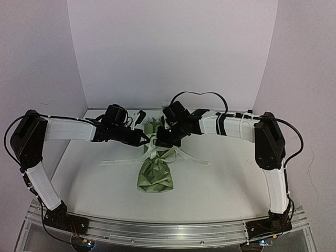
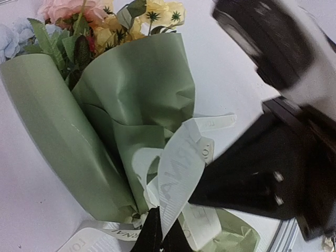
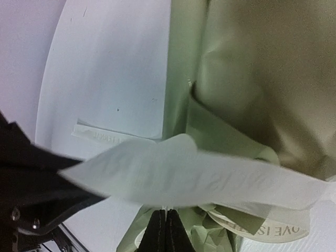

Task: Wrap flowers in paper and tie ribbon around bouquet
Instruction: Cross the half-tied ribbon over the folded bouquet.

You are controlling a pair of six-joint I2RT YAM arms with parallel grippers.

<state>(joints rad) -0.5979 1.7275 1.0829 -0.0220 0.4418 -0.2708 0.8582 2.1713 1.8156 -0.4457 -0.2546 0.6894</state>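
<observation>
At the left, the left gripper point(image 1: 143, 138) was closed on a strand of the ribbon point(image 2: 176, 178), which rose from between its fingertips toward a loose knot at the neck of the bouquet point(image 1: 155, 173). One free tail lay flat across the table point(image 1: 89, 184), running off to the left. The bouquet lay mid-table between the two arms with its blooms toward the far wall, the paper point(image 2: 131, 89) rolled into a cone around the flowers point(image 2: 100, 23). Just right of the neck, the right gripper point(image 1: 160, 139) was closed too, its tips meeting the edge of another strand and apparently pinching it. A second tail ran off to the right.

The ribbon looked light, flat, limp and probably slick, so it would be best gripped across its width close to the knot, not out at the tails. The paper seemed thin and springy, likely to unroll if the neck slackened. The blooms looked delicate and better left untouched.

Dark lettering ran along the ribbon: "OVE IS" was readable in the right wrist view and "FO" in the left wrist view, much of the rest too blurred or folded to read
</observation>
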